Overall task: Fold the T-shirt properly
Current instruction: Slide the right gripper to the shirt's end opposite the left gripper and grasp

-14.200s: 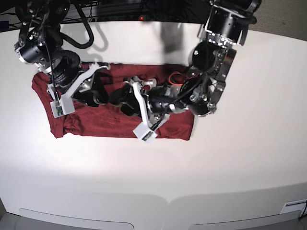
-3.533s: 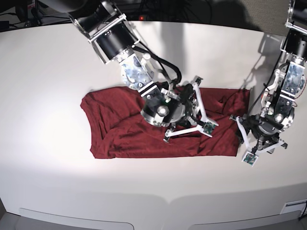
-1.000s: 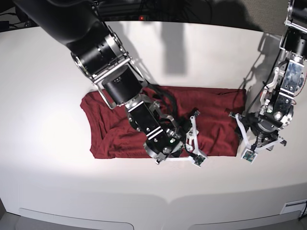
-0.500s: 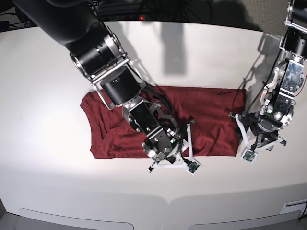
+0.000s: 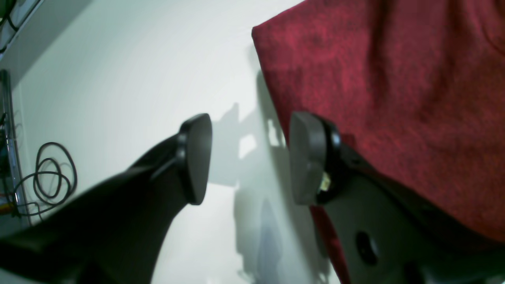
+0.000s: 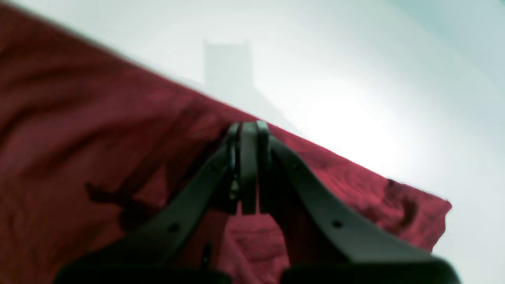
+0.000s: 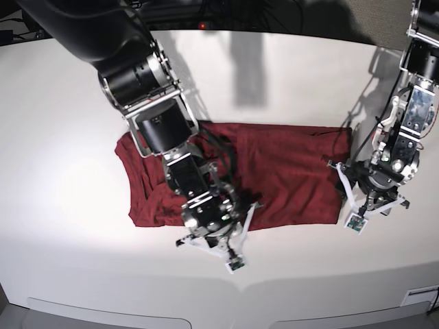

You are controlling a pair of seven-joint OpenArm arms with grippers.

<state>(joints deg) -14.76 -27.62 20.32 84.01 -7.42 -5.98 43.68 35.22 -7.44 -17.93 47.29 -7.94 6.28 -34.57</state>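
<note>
The T-shirt (image 7: 295,171) is dark red and lies as a wrinkled, roughly rectangular band across the middle of the white table (image 7: 309,274). In the base view my right arm reaches down over it, its wrist (image 7: 209,212) at the shirt's front edge. The right wrist view shows the right gripper (image 6: 247,130) shut, its tips together above the T-shirt (image 6: 98,130), just inside its hem. My left gripper (image 5: 248,157) stands open over bare table at the right end of the T-shirt (image 5: 394,79). One finger (image 5: 307,157) overlaps that edge and nothing is between the pads.
A coiled black cable (image 5: 51,173) lies past the table's rim in the left wrist view. The left arm's column (image 7: 411,103) rises at the far right. Dark equipment sits beyond the table's back edge.
The right gripper has swung from the shirt's middle to its front edge and closed there. The left arm has moved from the shirt's middle to its right end.
</note>
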